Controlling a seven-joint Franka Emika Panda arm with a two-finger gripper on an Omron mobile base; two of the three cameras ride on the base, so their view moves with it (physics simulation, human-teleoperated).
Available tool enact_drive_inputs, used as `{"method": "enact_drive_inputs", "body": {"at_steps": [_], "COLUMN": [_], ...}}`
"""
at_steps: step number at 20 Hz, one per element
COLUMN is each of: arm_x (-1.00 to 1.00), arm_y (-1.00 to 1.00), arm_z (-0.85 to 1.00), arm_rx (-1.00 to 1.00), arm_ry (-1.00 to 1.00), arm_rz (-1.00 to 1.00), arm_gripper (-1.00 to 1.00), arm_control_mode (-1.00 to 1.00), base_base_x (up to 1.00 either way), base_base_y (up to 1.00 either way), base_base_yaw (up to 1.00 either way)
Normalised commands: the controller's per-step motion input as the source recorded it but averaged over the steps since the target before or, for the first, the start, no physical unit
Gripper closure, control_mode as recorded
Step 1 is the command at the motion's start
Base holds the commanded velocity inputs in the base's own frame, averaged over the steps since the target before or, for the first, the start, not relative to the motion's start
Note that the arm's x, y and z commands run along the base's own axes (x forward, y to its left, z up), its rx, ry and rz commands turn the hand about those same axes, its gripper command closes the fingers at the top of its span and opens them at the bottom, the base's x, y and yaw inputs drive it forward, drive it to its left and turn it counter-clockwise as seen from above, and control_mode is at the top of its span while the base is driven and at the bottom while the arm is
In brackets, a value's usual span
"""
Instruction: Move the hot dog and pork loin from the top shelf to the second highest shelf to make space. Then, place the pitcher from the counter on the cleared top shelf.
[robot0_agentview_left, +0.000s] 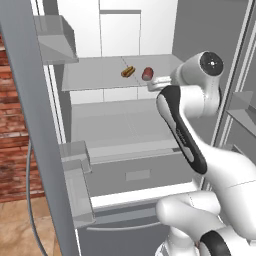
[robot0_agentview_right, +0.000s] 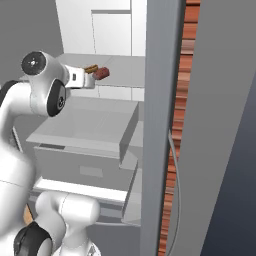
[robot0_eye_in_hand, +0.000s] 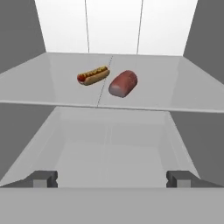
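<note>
The hot dog (robot0_agentview_left: 128, 72) (robot0_agentview_right: 91, 68) (robot0_eye_in_hand: 92, 75) lies on the fridge's top shelf (robot0_agentview_left: 90, 77) (robot0_eye_in_hand: 175, 89), with the reddish-brown pork loin (robot0_agentview_left: 147, 74) (robot0_agentview_right: 101, 74) (robot0_eye_in_hand: 123, 83) just right of it. My gripper (robot0_agentview_left: 156, 82) (robot0_agentview_right: 89, 80) (robot0_eye_in_hand: 112, 178) hovers in front of the shelf's front edge, short of both foods. It is open and holds nothing. In the hand view its fingertips (robot0_eye_in_hand: 43, 178) stand wide apart over the second highest shelf (robot0_agentview_left: 115, 122) (robot0_eye_in_hand: 109, 153), which is bare. The pitcher is out of view.
The open fridge door (robot0_agentview_left: 30, 125) with door bins (robot0_agentview_left: 75, 170) stands at the left. A closed drawer (robot0_agentview_left: 137, 175) sits under the lower shelf. Another door panel (robot0_agentview_right: 160, 125) rises on the right, with a brick wall (robot0_agentview_left: 10, 125) behind.
</note>
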Motion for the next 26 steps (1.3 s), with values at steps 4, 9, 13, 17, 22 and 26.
{"method": "enact_drive_inputs", "body": {"at_steps": [4,9,13,17,22,26], "arm_x": [0.45,0.55,0.58,0.49,0.5,0.5], "arm_y": [0.0,0.0,0.0,0.0,0.0,0.0], "arm_z": [0.0,0.0,0.0,-0.13,-0.2,-0.19], "arm_rx": [0.0,0.0,0.0,0.01,0.0,0.0], "arm_ry": [0.0,0.0,0.01,0.0,0.02,0.03], "arm_rz": [0.0,0.0,0.0,0.0,0.0,0.0], "arm_gripper": [-1.0,-1.0,-1.0,-1.0,-1.0,-1.0], "arm_control_mode": [-1.0,-1.0,-1.0,-1.0,-1.0,-1.0], "base_base_x": [0.0,0.0,0.0,0.0,0.0,0.0], "base_base_y": [0.0,0.0,0.0,0.0,0.0,0.0], "base_base_yaw": [0.0,0.0,0.0,0.0,0.0,0.0]}}
